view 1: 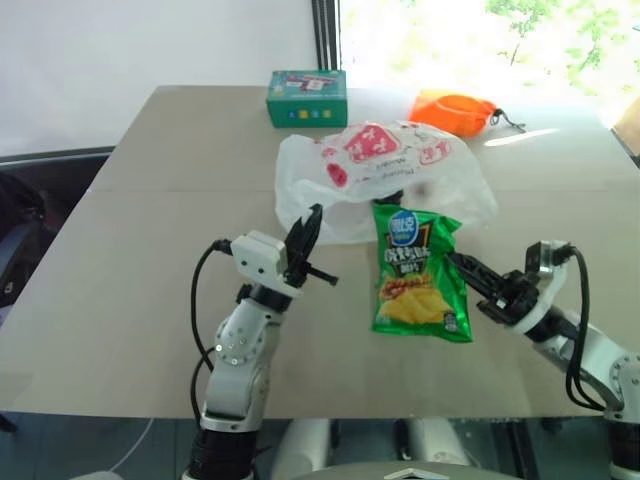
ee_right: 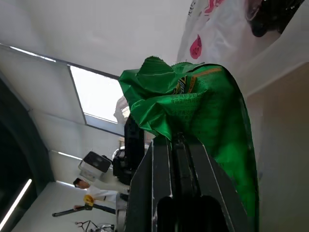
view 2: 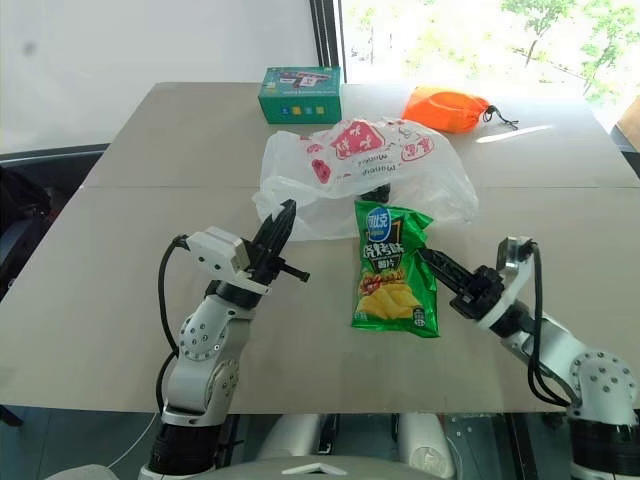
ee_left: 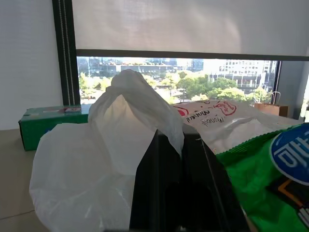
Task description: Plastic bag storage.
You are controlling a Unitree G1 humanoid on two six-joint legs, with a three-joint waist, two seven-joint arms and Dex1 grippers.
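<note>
Pinching the plastic bag point(view 1: 385, 175) by a gathered fold at its lower-left corner, the left gripper point(view 1: 305, 240) has its jaws closed tight on the thin film; the left wrist view shows the plastic bunched up over the two black fingers. The bag itself lies crumpled in the upper middle of the frame on the bench point(view 1: 140, 250), its near edge under the top of the green chips packet point(view 1: 420, 275).

The right gripper point(view 1: 470, 270), jaws shut, has the packet's right edge nipped between them, as the right wrist view shows. If that hold is shallow, the glossy foil could slip free, and since the packet overlaps the bag, dragging either one may tug the other or tear the film.

Both forearms rise from the bottom of the frame, left angled up and rightward, right reaching in leftward.
</note>
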